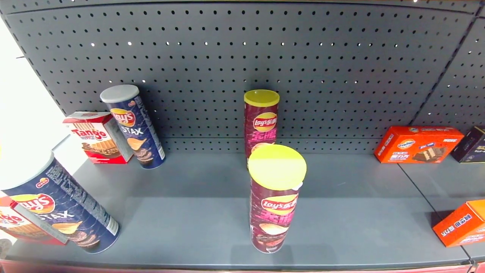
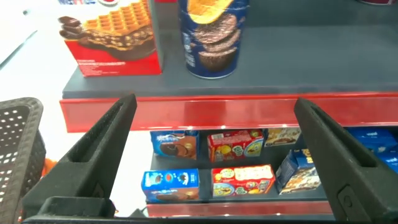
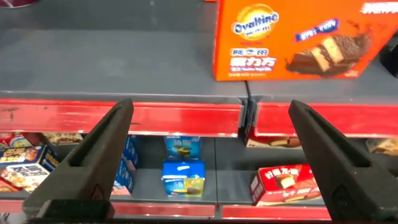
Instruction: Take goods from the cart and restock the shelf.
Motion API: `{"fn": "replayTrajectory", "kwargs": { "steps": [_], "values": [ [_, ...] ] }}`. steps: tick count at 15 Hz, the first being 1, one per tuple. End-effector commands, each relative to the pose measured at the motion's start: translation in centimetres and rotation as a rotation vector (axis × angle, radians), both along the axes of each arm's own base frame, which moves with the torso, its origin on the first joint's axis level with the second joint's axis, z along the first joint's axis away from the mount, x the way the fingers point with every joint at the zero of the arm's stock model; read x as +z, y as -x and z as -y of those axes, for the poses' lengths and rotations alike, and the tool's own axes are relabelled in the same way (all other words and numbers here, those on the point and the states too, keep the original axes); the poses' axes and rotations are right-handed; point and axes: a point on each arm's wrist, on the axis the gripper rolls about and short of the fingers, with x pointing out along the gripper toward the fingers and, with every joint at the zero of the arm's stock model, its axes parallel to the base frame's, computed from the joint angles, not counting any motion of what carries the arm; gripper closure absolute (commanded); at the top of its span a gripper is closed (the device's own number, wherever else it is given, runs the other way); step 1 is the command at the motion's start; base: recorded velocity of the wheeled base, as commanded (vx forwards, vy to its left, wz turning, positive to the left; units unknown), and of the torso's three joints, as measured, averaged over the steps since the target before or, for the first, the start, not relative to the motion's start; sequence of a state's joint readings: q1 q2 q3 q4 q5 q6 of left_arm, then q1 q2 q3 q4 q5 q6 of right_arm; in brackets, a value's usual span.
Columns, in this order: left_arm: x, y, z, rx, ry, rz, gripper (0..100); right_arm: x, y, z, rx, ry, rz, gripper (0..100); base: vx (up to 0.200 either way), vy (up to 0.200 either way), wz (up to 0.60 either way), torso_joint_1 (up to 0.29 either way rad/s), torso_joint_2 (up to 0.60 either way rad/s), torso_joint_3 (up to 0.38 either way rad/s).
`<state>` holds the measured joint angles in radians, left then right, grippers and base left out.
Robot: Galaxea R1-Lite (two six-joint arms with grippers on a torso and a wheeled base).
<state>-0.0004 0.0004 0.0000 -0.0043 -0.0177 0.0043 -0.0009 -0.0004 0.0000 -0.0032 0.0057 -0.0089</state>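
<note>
The shelf point(image 1: 189, 212) faces the robot with stock already on it. Two maroon chip cans stand upright in the middle, the near maroon can point(image 1: 273, 212) close to the front edge and the far maroon can point(image 1: 260, 121) against the pegboard back. On the left are a far blue can point(image 1: 134, 125) beside a wafer box point(image 1: 94, 138), and a near blue can point(image 1: 60, 204) by the front edge. On the right lie a far orange box point(image 1: 416, 144) and a near orange box point(image 1: 460, 223). The left gripper point(image 2: 214, 101) hangs in front of the shelf's red lip with its fingers spread wide and nothing between them. The right gripper point(image 3: 211, 104) is likewise spread and empty, lower than the near orange box. A black mesh basket point(image 2: 18, 143), probably the cart, sits low beside the left gripper, so no goods are in hand yet. The main risk is the tall cans near the front. An arm swinging in with new stock could clip the near maroon can's lid and topple it off the edge or into the can behind. The head camera also looks at the shelf rather than the basket, so a grasp there may be poorly seen and land off-centre.
</note>
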Motion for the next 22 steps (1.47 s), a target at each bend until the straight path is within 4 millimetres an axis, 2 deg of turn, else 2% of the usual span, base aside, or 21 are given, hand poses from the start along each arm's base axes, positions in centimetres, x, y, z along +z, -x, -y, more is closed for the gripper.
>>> {"fn": "replayTrajectory", "kwargs": {
  "steps": [1,22],
  "values": [
    [0.00,0.00,0.00,0.000,0.000,0.001,0,0.00,-0.01,0.00,0.001,0.000,-0.002,0,0.000,0.000,0.00,0.000,0.00,0.000],
    [0.00,0.00,0.00,0.000,0.000,0.001,0,0.02,-0.01,0.00,0.001,0.000,-0.001,0,0.000,0.000,0.00,0.000,0.00,0.000]
  ]
}}
